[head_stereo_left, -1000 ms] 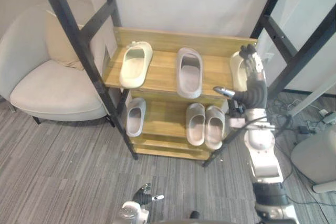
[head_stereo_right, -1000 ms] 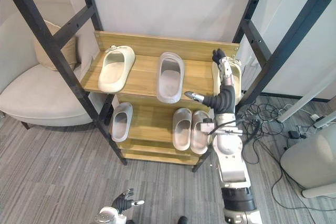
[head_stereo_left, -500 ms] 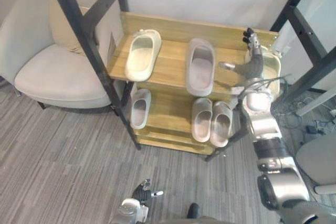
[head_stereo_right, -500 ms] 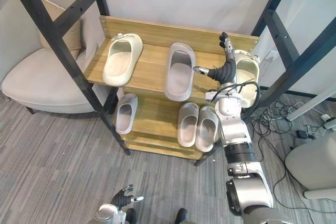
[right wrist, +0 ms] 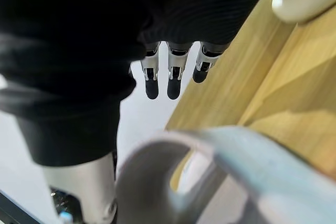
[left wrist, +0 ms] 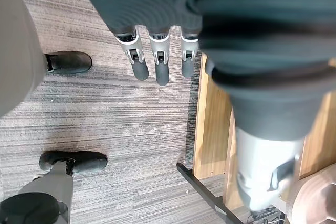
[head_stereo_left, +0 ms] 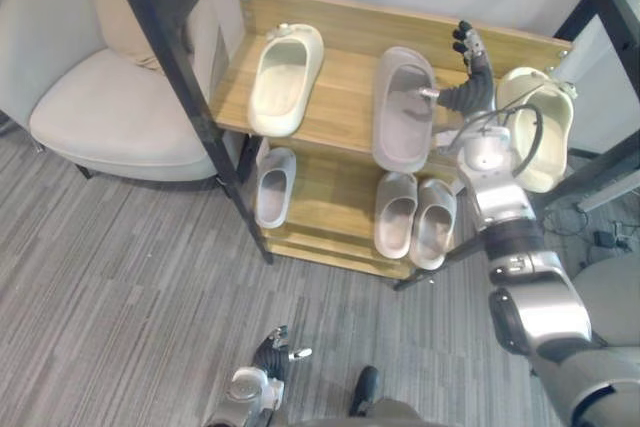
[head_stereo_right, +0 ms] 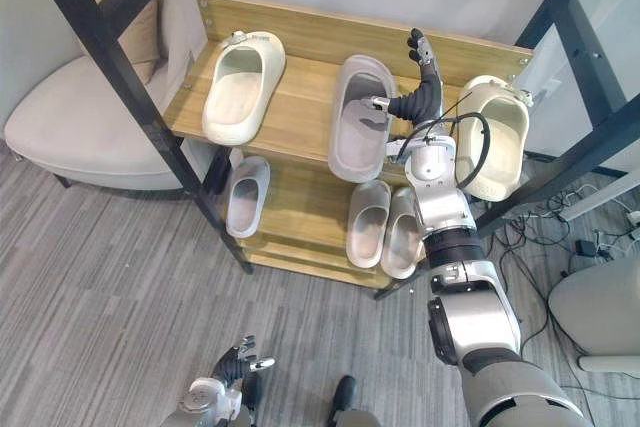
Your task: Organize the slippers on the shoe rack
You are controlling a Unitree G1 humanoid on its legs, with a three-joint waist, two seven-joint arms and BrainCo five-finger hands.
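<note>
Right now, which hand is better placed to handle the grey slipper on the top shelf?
Right. The right hand is open at the top shelf, beside the grey slipper; the left hand hangs low near the floor.
</note>
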